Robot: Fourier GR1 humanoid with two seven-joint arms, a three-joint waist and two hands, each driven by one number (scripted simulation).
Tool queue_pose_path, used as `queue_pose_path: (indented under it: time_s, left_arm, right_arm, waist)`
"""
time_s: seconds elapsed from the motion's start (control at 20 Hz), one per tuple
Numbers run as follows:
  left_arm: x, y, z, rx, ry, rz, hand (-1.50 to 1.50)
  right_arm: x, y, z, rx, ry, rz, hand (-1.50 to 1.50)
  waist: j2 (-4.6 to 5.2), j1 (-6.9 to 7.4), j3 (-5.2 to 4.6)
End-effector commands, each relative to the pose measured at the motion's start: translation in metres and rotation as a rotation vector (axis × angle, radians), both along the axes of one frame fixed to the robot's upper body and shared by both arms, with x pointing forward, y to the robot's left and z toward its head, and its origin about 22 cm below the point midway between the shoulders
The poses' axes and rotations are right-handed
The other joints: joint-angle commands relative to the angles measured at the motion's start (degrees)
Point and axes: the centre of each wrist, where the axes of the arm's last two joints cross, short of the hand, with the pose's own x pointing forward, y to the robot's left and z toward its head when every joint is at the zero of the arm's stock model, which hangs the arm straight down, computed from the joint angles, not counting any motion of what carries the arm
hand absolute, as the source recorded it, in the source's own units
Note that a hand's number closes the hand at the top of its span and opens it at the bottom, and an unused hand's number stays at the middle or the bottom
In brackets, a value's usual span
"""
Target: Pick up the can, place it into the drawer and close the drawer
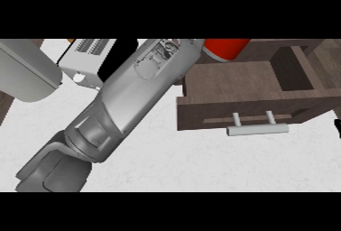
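The red can (226, 47) shows at the far edge, by the back of the wooden drawer (230, 90) with a pale handle (258, 129); no label can be read. A grey forearm (126, 99) reaches diagonally to it and hides the hand, so I cannot tell its fingers. A white appliance (86, 56) stands far left.

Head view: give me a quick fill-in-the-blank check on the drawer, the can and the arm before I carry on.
1. The drawer stands ____.
2. The can, at the view's top edge, is coloured ____.
3. The pale handle sits on the drawer's front, which faces the view's ____ edge.
4. The grey forearm comes in from the view's lower ____ corner and stretches toward the can.

Missing words: open; red; lower; left.
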Motion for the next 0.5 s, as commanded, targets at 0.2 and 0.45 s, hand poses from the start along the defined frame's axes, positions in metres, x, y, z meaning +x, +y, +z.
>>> queue_pose_path:
  time_s: [0.2,0.45]
  left_arm:
    - [0.007,-0.006,-0.001,0.042,0.023,0.032,1.5]
    - [0.007,-0.002,-0.028,0.052,0.003,0.058,1.5]
  right_arm:
    - [0.004,0.006,0.0,0.001,-0.016,0.03,-1.5]
    - [0.01,-0.003,0.001,-0.003,-0.014,0.017,-1.5]
  waist:
    - [0.45,-1.77,0.05]
    - [0.44,-1.87,0.05]
